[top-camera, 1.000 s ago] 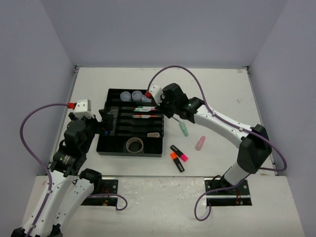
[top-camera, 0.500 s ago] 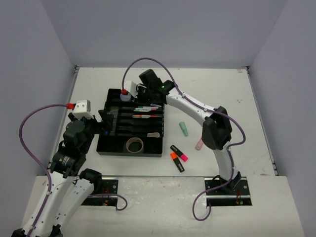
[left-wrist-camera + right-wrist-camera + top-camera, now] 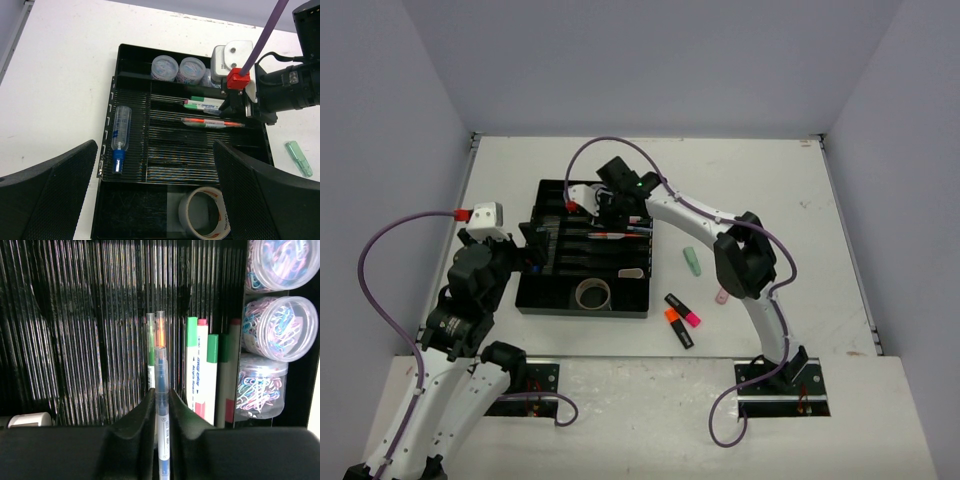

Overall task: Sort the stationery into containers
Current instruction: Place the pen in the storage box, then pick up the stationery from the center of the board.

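My right gripper (image 3: 161,400) is shut on a thin blue pen (image 3: 161,375), low over the ribbed slots of the black organiser tray (image 3: 545,292); in the top view it (image 3: 608,204) hangs over the tray's rear middle. Below the pen lie a green and an orange pen (image 3: 156,335) and green-capped markers (image 3: 200,365). Clear tubs of paper clips (image 3: 277,327) fill the rear section. My left gripper (image 3: 157,200) stands open at the tray's near left edge, holding nothing. A tape roll (image 3: 205,212) and a blue-capped tube (image 3: 120,137) lie in the tray.
On the white table right of the tray lie a green highlighter (image 3: 691,261), a pink one (image 3: 724,290), and an orange and a pink one side by side (image 3: 680,318). The tray's front left compartment (image 3: 130,215) holds nothing. Grey walls enclose the table.
The right arm swung left from the tray's right rear to its rear middle, pen still held. The left arm has not moved.
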`<state>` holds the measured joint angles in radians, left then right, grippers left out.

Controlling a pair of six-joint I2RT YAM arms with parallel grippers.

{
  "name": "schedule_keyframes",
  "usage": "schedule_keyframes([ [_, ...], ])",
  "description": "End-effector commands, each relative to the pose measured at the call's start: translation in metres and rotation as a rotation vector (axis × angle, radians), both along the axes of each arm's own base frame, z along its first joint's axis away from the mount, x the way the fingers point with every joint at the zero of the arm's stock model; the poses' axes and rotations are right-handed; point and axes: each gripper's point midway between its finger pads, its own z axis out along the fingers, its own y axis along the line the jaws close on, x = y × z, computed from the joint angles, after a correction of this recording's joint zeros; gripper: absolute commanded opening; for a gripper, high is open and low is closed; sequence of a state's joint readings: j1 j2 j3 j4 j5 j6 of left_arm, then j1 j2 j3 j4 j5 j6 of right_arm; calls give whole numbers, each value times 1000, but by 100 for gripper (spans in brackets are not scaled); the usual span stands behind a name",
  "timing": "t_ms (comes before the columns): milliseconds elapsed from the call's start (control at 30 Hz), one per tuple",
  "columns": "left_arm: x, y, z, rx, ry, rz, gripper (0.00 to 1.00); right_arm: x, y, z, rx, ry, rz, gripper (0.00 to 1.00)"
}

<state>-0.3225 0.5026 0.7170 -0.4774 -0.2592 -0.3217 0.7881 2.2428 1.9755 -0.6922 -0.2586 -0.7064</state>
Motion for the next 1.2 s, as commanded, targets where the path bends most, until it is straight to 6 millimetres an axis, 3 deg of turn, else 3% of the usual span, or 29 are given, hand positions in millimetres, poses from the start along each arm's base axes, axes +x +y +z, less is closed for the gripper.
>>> schedule_keyframes([
  [0,4,1,15,-6,-55,2,100,-5,7,-1,-4,12,42,23],
  [100,4,0,16,-6,-58,-3,100,-8,9,0,5,16,48,32],
  [467,3,-1,17,-6,-62,-8,100,-2,20,22,56,-14,27,30],
  [600,4,0,15,-4,-58,-1,100,1,19,57,121,-48,-32,29],
  [700,4,2,15,-3,-54,10,100,5,10,103,223,-79,-149,29],
  [767,4,4,14,-2,-50,18,100,6,-19,112,273,-57,-320,29],
  [867,3,4,14,-4,-52,21,100,3,-78,129,422,-15,-603,35],
  [967,4,2,14,-6,-49,11,100,-2,-140,124,545,61,-851,45],
  [1067,5,3,13,-4,-44,18,100,-8,-178,92,454,79,-1005,45],
  [1167,5,5,11,0,-34,31,100,-24,-205,37,276,113,-1107,47],
])
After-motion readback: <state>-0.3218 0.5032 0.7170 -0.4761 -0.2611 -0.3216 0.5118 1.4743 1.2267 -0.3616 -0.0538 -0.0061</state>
